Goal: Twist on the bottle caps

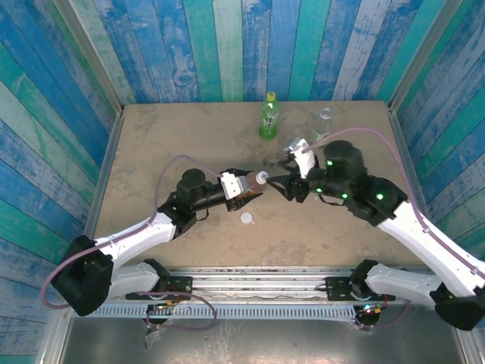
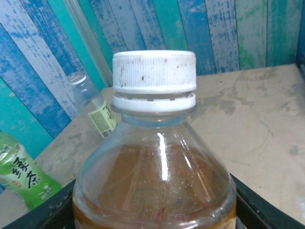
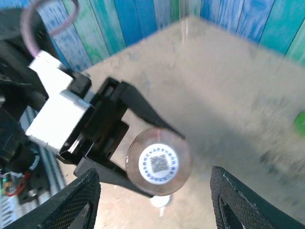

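Tan tabletop (image 1: 167, 144), three bottles (image 1: 268, 117), amber one (image 2: 152, 186) clenched in left pincer (image 1: 251, 186); right pincer (image 1: 286, 184) released; one loose white cap (image 1: 246, 218).

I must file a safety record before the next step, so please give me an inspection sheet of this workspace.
Surface: beige tabletop, stained.
Job's things: amber-liquid plastic bottle, white ribbed cap on it; green plastic bottle, yellow-green cap on; clear green-labelled bottle, cap cannot be told; loose white cap lying on the table.
Clutter: nothing seen.
End effectors: left end effector grips the amber-liquid bottle; right end effector open, facing its cap.
Cables: pale purple cables loop along both arms.
Surroundings: blue and teal plank walls.
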Tool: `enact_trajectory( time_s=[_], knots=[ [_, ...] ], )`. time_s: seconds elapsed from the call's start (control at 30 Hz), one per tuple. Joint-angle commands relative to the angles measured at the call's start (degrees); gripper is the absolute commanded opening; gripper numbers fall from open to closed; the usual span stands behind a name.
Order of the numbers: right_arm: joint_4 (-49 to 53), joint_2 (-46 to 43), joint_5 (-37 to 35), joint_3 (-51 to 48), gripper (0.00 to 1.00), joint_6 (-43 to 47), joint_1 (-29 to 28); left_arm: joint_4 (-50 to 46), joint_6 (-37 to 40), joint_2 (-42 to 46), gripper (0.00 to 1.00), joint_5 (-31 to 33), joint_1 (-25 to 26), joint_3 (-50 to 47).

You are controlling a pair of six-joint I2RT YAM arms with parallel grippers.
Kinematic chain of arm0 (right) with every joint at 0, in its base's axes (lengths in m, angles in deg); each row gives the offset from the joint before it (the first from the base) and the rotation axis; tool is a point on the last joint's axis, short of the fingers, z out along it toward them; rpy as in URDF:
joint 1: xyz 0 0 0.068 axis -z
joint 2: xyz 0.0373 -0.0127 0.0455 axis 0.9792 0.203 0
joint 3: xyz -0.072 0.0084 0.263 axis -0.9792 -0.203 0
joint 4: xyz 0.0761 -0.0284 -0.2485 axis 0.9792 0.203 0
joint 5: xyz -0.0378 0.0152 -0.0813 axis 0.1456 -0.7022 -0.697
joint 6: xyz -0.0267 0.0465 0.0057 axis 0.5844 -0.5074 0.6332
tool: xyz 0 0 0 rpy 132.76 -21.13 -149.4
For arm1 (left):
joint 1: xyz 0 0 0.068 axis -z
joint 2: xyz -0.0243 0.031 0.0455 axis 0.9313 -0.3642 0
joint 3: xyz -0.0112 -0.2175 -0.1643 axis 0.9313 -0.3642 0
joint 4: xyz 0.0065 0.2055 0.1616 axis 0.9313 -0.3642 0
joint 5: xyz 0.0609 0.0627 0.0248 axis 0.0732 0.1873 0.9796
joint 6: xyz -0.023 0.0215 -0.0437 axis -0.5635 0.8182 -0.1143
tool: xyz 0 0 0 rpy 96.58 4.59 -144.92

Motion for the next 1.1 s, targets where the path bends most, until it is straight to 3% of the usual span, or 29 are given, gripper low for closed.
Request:
enact_trajectory(
  time_s=[0.0,0.13,0.3,0.47,0.8,0.87,0.97,1.07],
  knots=[
    [-10.0,-3.9,8.9,-5.4,0.69,8.8,2.6,9.4,-9.3,-3.0,0.46,-8.0,-0.5,0.2],
    [-18.4,-5.7,14.2,-10.4,0.70,10.3,4.1,17.9,-17.7,-7.2,0.46,-15.1,-0.6,2.1],
    [-21.1,-4.1,22.6,-11.1,0.66,11.0,6.0,20.0,-19.8,-10.2,0.48,-21.3,-0.6,4.7],
    [-21.7,-2.0,26.4,-11.9,0.59,11.9,6.4,20.7,-19.1,-10.9,0.48,-21.7,-0.6,5.1],
    [-21.7,0.5,27.1,-11.4,0.28,9.7,6.6,25.1,-20.4,-9.7,0.49,-18.6,-0.6,1.8],
    [-21.7,0.7,26.5,-11.4,0.31,9.6,6.6,24.9,-20.0,-9.4,0.49,-18.2,-0.6,1.6],
    [-21.2,1.2,24.4,-11.1,0.47,10.2,6.6,24.2,-18.9,-9.2,0.50,-18.2,-0.6,1.7],
    [-20.6,2.1,23.9,-10.4,0.47,10.4,6.6,23.0,-18.0,-9.0,0.50,-18.5,-0.6,2.0]
  ],
)
